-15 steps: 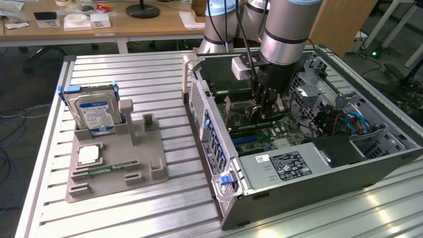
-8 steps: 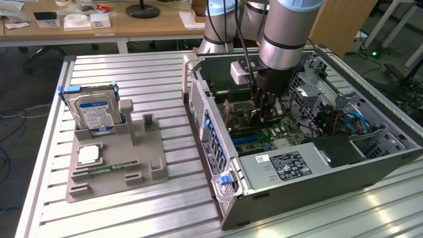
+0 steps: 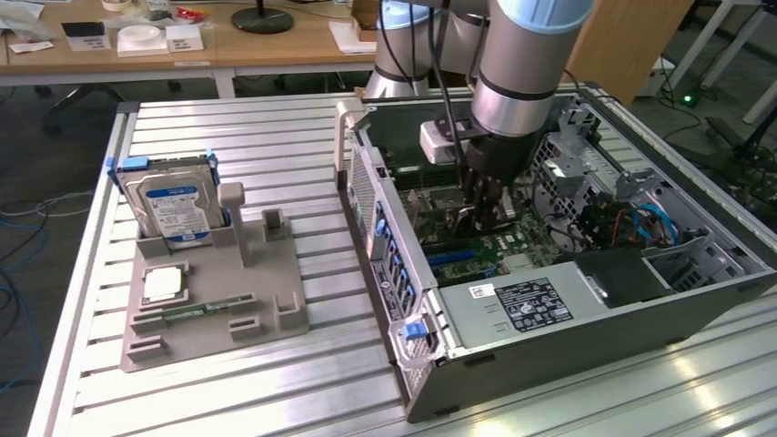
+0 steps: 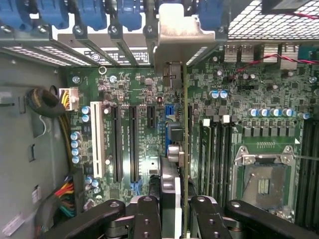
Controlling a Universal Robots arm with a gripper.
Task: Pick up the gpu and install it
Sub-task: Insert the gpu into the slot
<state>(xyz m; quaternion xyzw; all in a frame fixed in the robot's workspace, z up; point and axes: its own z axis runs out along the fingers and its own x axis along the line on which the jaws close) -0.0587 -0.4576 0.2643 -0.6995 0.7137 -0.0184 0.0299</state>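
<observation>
Inside the open computer case (image 3: pixel 570 300), the gripper (image 3: pixel 489 214) is down over the motherboard (image 3: pixel 486 250), fingers (image 4: pixel 145 219) clamped on the gpu (image 4: pixel 183 149). From the wrist view the card is seen edge-on, standing upright and running straight away from the fingers toward the case's rear wall. Its pale metal bracket (image 4: pixel 180 37) sits up against the row of rear slot openings, between the blue slot clips (image 4: pixel 94 12).

Around it on the wrist view:
- black expansion slots (image 4: pixel 124 144) and one white slot (image 4: pixel 98 142) run parallel, just beside the card
- memory slots (image 4: pixel 212 149) on its other side, CPU socket (image 4: pixel 263 181) further over
- coiled power cables (image 4: pixel 50 107) with a white plug against the grey case wall, apart from the card

On the exterior view, the drive cage (image 3: pixel 607 168) and blue cables (image 3: pixel 643 223) crowd the arm's far side. Outside the case, to the exterior view's left, a grey fixture tray (image 3: pixel 206 314) on the slatted table (image 3: pixel 243 146) holds a hard drive (image 3: pixel 170 205) standing upright, a memory stick (image 3: pixel 200 309) standing on its long edge and a small silver chip (image 3: pixel 164 284).
</observation>
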